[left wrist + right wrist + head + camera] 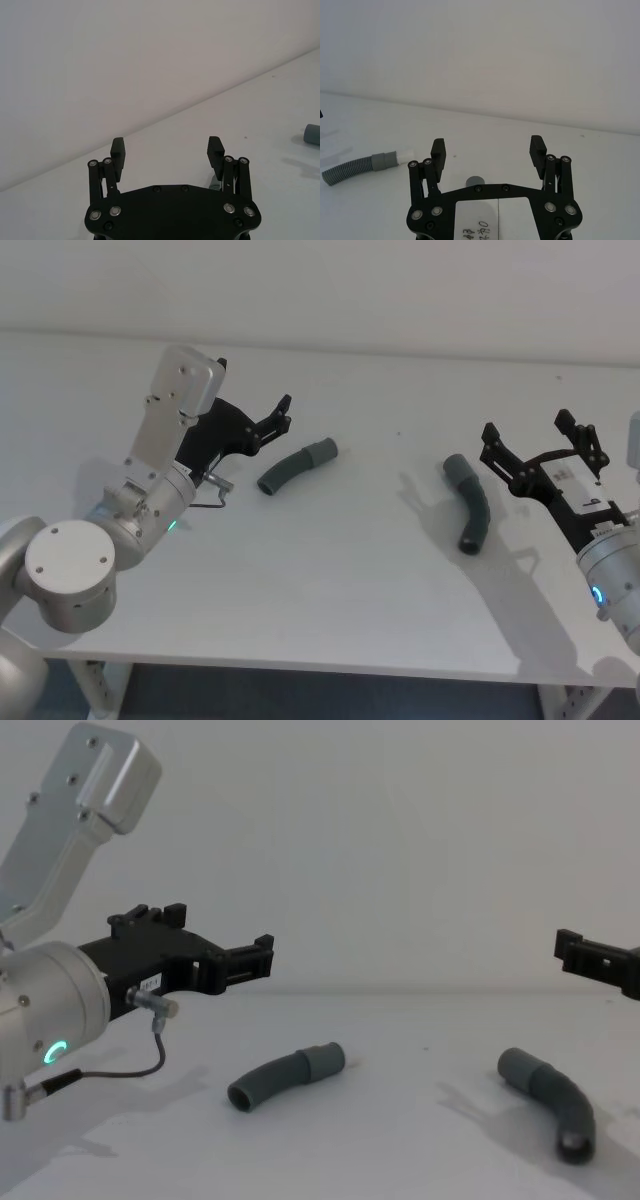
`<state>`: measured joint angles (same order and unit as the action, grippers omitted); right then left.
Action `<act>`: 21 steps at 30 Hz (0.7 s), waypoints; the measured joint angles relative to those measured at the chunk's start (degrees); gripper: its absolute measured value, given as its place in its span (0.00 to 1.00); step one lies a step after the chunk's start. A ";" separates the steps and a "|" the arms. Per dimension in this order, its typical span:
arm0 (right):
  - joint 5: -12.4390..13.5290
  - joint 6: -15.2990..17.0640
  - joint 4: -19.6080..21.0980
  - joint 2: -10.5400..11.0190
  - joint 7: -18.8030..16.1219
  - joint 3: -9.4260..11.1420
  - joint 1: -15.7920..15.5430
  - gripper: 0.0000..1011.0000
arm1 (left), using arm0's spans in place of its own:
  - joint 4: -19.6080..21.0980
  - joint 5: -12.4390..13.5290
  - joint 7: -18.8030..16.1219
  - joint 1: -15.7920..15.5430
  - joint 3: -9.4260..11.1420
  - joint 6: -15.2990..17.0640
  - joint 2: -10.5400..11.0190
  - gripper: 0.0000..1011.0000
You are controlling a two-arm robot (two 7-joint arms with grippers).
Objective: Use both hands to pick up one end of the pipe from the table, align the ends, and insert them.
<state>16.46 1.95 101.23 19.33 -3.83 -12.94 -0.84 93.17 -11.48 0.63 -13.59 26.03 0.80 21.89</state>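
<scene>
- Two curved pieces of pipe are lying well apart on the bench (340, 590), and neither is being gripped.
- The left piece (297, 467) is lying with its grey collar (322, 450) pointing toward the middle of the bench (a whitish tip (406, 151) is showing past that collar in the right wrist view).
- The right piece (470, 502) is lying with its dark bent end nearer the robot.
- The left hand (283, 415) is hovering above the bench near the left piece, its fingers spread apart and empty.
- The right hand (527, 430) is hovering just beside the right piece, its fingers also standing wide apart and empty.
</scene>
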 joint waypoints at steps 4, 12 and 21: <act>0.00 0.00 0.00 0.00 0.00 0.00 0.00 0.99 | 0.00 0.00 0.00 0.00 0.00 0.00 0.00 0.99; 0.00 0.00 0.00 0.00 0.00 0.00 0.00 0.99 | 0.00 0.00 0.00 0.00 0.00 0.00 0.00 0.99; 0.00 0.00 0.00 0.00 0.00 0.00 0.00 0.99 | 0.00 0.00 0.00 0.00 0.00 0.00 0.00 0.99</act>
<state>16.46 1.95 101.23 19.34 -3.83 -12.94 -0.84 93.18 -11.48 0.63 -13.59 26.03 0.80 21.90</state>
